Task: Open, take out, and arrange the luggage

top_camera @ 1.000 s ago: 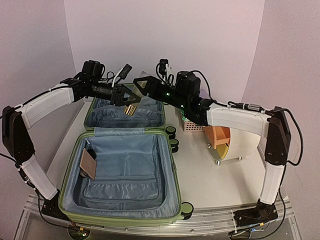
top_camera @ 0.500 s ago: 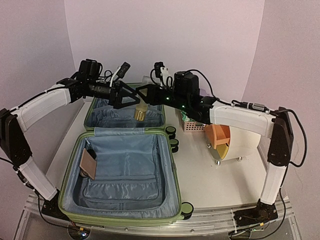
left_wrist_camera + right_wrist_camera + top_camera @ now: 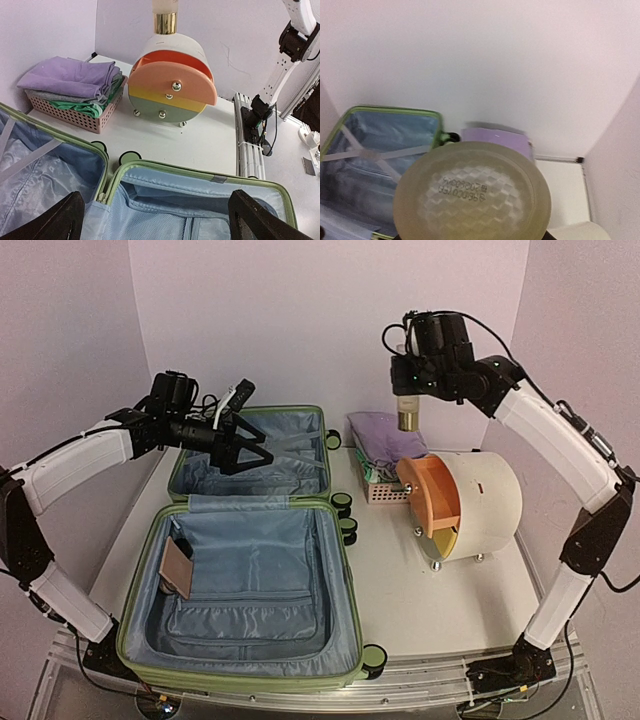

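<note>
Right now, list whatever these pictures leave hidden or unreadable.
- Right claw: its grip, right wrist view, hidden behind the bottle base.
- Bottle's upper part: left wrist view, cut off by the top edge.
- Brown item in the suitcase: top view, too small to identify.

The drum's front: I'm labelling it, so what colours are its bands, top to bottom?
Salmon-orange, yellow, then grey-green; the drum shows best in the left wrist view.

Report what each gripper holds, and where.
Right gripper holds the bottle by its pale body; left gripper is open, empty.
</note>
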Robot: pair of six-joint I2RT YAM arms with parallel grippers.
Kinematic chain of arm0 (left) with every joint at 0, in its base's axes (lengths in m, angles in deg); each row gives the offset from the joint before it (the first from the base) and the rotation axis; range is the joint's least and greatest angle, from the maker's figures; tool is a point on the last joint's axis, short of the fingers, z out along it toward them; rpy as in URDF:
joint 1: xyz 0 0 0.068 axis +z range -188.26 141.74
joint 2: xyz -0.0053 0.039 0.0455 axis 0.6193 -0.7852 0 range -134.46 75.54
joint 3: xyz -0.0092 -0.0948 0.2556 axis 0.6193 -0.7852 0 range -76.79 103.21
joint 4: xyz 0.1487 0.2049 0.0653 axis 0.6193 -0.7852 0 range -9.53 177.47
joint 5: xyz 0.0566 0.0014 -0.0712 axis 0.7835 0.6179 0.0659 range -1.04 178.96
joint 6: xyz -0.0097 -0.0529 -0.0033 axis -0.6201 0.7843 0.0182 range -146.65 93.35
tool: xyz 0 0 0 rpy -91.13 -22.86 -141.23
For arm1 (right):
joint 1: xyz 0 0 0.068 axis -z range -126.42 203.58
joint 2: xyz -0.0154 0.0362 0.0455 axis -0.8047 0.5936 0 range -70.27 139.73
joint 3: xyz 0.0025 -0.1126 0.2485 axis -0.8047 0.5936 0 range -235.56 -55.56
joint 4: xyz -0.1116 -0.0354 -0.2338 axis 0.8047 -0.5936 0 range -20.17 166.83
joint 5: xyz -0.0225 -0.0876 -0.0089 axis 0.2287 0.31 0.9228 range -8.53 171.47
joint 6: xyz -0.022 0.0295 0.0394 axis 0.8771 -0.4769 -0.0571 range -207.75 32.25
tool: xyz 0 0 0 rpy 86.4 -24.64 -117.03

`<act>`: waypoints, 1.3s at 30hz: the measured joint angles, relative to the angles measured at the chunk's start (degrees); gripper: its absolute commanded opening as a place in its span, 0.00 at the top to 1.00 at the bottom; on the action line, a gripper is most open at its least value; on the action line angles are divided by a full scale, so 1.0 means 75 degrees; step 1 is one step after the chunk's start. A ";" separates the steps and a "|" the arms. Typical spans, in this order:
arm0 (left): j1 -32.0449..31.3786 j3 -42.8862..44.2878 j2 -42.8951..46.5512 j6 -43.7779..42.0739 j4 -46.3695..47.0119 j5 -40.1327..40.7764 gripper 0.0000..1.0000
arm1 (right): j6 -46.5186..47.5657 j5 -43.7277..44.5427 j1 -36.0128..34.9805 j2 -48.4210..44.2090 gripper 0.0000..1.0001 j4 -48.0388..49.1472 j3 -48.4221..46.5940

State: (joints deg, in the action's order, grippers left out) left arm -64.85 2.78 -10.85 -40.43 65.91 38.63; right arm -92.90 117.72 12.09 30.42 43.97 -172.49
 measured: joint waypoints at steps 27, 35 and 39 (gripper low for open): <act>0.0000 -0.0679 0.0198 -0.0469 0.0003 0.0204 0.00 | -0.0530 -0.1513 0.1102 0.0408 1.00 -0.2996 0.0752; 0.0000 -0.0679 0.0198 -0.0580 0.0006 0.0213 0.00 | -0.1393 -0.2288 0.1306 0.0408 1.00 -0.2961 0.1032; 0.0000 -0.0679 0.0198 -0.0609 0.0009 0.0221 0.00 | -0.1923 -0.3130 0.1670 0.0245 1.00 -0.2323 0.1658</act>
State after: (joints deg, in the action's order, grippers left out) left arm -64.85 -2.31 -9.36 -45.00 65.98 40.29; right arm -107.32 94.25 24.61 32.25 26.55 -160.05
